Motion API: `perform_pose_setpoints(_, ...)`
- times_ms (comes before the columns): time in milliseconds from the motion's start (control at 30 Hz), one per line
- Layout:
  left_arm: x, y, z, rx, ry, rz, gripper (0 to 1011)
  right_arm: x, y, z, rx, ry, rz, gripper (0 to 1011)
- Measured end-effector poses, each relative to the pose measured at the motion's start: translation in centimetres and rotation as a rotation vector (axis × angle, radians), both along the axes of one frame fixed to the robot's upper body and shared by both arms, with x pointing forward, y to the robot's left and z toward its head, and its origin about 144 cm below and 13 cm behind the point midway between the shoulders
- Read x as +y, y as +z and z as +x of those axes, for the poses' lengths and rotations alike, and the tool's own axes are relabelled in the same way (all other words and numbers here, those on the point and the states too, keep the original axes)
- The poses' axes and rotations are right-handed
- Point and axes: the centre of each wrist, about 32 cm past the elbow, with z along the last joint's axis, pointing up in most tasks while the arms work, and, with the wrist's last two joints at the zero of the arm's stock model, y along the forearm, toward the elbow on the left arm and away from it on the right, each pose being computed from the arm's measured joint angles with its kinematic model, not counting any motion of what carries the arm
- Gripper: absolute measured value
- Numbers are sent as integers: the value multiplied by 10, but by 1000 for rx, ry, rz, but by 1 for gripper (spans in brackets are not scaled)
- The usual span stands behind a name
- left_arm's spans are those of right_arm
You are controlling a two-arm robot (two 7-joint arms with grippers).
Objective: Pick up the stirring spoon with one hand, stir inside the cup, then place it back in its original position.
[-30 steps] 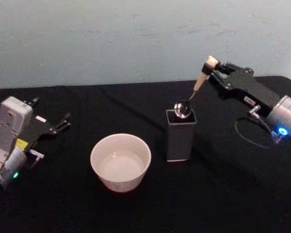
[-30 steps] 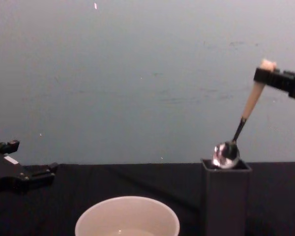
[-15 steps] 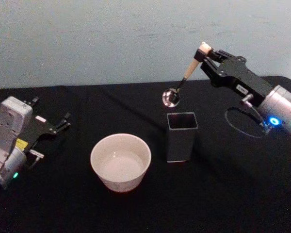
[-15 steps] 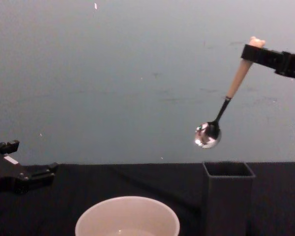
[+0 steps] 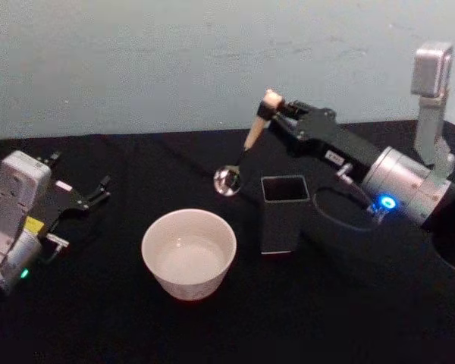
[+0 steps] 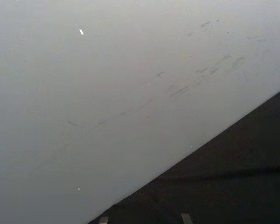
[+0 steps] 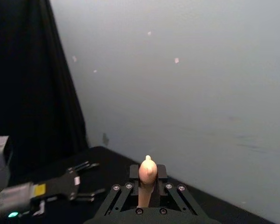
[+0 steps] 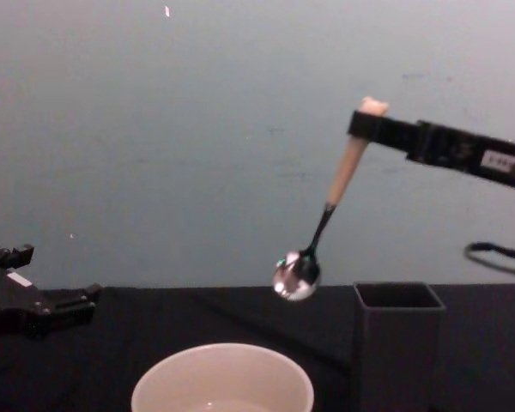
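The jaws of the right gripper (image 5: 276, 107) are pressed onto the top of the stirring spoon (image 5: 247, 143), pinching the cream handle just under its bear head, which pokes up between the fingers in the right wrist view. The spoon hangs tilted in the air, with its silver bowl low and toward the robot's left. It is clear of the dark grey holder (image 5: 282, 218) and not yet over the cup (image 5: 183, 283). In the chest view the bowl sits above rim height, between the holder and the cup's middle. The cup stands on the black table (image 5: 326, 318) just left of the holder and seems to hold a little clear liquid. The step in hand looks like the carry to the cup. To do it well, the bowl should be brought over the cup's centre before it descends. Then it should go down gently and stir in small circles off the wall, since a grip so high on the handle could let the spoon pivot if it knocks the rim. The left gripper (image 5: 102, 189) is held above the table at far left, fingers spread, idle.
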Motion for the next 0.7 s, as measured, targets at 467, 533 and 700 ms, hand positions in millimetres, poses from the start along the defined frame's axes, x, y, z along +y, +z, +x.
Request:
perform_pose_setpoints(467,0,0,0,0,0,0,1001,16,-18,-14,-38,96,-99,223)
perform_pose_setpoints(533,0,0,0,0,0,0,1001,19,-21,-17,-43,105,-116,223)
perform_pose_setpoints(700,0,0,0,0,0,0,1002,23,-28,-20,-55,117,-151,223)
